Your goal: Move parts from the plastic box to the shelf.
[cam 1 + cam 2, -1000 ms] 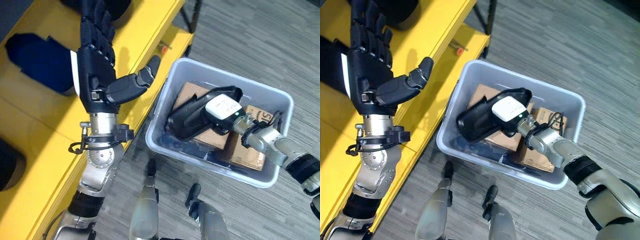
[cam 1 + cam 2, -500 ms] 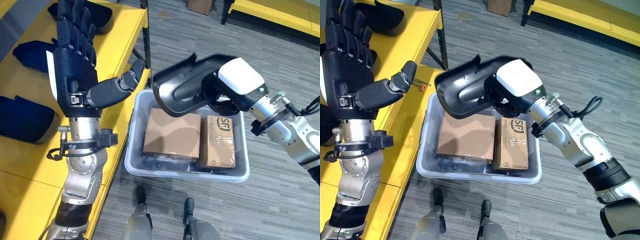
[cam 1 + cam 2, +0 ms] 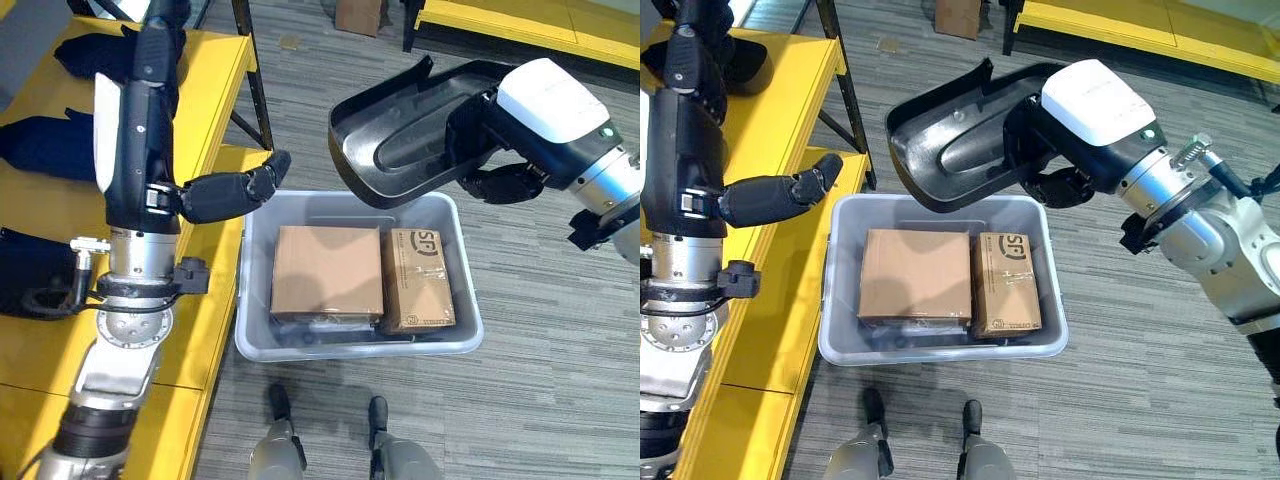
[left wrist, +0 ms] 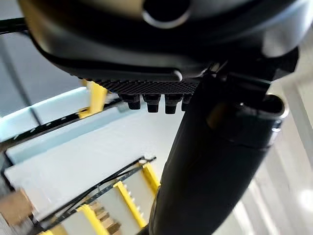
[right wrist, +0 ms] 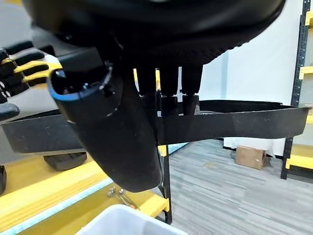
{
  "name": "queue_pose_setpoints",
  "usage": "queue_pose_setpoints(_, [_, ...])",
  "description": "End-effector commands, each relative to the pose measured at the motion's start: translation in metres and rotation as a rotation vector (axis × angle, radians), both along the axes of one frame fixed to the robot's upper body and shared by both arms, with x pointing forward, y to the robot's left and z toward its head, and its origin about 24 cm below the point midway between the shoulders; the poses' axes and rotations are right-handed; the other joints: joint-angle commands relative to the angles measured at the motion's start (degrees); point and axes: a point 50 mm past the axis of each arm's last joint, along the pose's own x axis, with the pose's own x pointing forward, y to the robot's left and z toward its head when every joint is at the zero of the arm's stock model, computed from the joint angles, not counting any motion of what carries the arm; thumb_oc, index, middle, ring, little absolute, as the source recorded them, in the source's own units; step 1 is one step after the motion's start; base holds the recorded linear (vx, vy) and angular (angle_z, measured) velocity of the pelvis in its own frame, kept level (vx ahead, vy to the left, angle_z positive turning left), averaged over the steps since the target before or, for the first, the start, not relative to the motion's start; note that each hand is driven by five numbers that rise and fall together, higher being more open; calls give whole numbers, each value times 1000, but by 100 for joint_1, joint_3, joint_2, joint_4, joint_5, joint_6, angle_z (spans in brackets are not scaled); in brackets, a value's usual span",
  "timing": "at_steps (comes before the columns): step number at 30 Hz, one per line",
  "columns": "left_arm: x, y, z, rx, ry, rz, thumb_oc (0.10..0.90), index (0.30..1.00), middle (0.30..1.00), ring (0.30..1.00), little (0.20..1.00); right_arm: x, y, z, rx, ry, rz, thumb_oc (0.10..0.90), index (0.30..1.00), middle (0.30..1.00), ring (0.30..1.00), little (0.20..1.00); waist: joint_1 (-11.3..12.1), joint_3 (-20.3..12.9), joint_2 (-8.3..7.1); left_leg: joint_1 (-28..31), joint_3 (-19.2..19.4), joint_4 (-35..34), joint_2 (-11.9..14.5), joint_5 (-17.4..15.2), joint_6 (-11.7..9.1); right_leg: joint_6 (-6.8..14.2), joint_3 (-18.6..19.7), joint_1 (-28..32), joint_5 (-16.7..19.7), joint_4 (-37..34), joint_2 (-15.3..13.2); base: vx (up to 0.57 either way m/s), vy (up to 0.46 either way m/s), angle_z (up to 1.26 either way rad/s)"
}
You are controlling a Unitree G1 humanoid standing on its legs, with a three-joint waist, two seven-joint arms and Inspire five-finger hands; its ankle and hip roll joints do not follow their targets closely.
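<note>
Your right hand has its fingers curled round a black part, held clear above the box. Your left hand is open over the shelf. Parts already lie on the shelf's far edge; two cartons remain boxed.

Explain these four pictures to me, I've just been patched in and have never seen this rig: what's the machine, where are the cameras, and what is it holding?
This is a two-armed humanoid robot. The two wide pictures come from its head camera, looking down; the two close ones come from cameras on its wrists. Its right hand grips a black moulded part, lifted above a grey plastic box on the floor. Inside the box lie a large cardboard carton and a narrower carton beside it. The left hand is open and empty, raised over the yellow shelf, where dark parts already lie.
</note>
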Motion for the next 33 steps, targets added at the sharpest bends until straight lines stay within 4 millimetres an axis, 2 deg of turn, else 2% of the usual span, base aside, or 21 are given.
queue_pose_setpoints(1, [-2, -8, -12, 205, -24, 4, 900, 1000, 1000, 1000, 1000, 6, -2, -2, 71, 30, 24, 400, 300, 300, 300, 300, -90, -1984, -40, 185, -62, -98, 799, -128, -668, 572, -237, 392, -95, -10, -447, -8, -6, -4])
queue_pose_setpoints(2, [-2, -8, -12, 205, -25, 5, 900, 1000, 1000, 1000, 1000, 6, -2, -2, 71, 29, 24, 400, 300, 300, 300, 300, -88, -1981, -40, 170, -61, -98, 802, -105, -662, 566, -232, 376, -77, -10, -443, 0, 0, 0])
queue_pose_setpoints(3, [-2, -10, -8, 318, -55, 31, 900, 1000, 1000, 1000, 1000, 6, -5, 0, 56, 31, 11, 400, 300, 300, 300, 300, -101, -1995, -39, 196, -62, -98, 810, -123, -682, 573, -244, 403, -102, -10, -431, 0, 0, 0])
queue_pose_setpoints(5, [-2, -16, -5, 422, -107, 46, 900, 1000, 1000, 1000, 1000, 7, -6, -1, 46, 31, 1, 400, 300, 300, 300, 300, -111, -2007, -34, 178, -68, -98, 828, -99, -685, 569, -244, 390, -87, -10, -416, 0, 0, 0])
queue_pose_setpoints(6, [-5, -24, 0, 566, -159, 48, 900, 1000, 1000, 1000, 1000, 8, -7, 0, 30, 32, -5, 400, 300, 300, 300, 300, -136, -2018, -31, 215, -70, -98, 841, -133, -708, 586, -256, 426, -115, -10, -418, 0, 0, 0])
queue_pose_setpoints(7, [-5, -24, 0, 567, -161, 48, 900, 1000, 1000, 1000, 1000, 8, -7, 0, 31, 31, -4, 400, 300, 300, 300, 300, -132, -2017, -31, 199, -68, -98, 845, -109, -702, 580, -251, 409, -96, -10, -413, 0, 0, 0])
queue_pose_setpoints(10, [-4, -37, 1, 711, -206, 11, 900, 1000, 1000, 1000, 1000, 11, -4, 2, 30, 19, 2, 400, 300, 300, 300, 300, -184, -2034, -15, 242, -42, -98, 875, -132, -733, 586, -226, 428, -134, -10, -393, 0, 0, 0])
queue_pose_setpoints(14, [-3, -47, -1, 768, -221, -31, 900, 1000, 1000, 1000, 1000, 15, -3, 2, 33, 21, 5, 400, 300, 300, 300, 300, -210, -2057, -4, 232, -31, -98, 921, -91, -744, 560, -197, 407, -137, -10, -351, 0, 0, 0])
queue_pose_setpoints(24, [3, -58, -11, 766, -217, -64, 900, 1000, 1000, 1000, 1000, 20, -1, 7, 59, -16, 2, 400, 300, 300, 300, 300, -226, -2034, 7, 283, -25, -98, 991, -73, -775, 511, -191, 476, -196, -10, -295, 0, 0, 0])
queue_pose_setpoints(33, [11, -61, -23, 654, -171, -54, 900, 1000, 1000, 1000, 1000, 21, 5, 15, 100, -55, 23, 400, 300, 300, 300, 300, -236, -2001, -11, 304, -35, -98, 1027, -87, -770, 477, -156, 491, -234, -10, -260, 0, 0, 0])
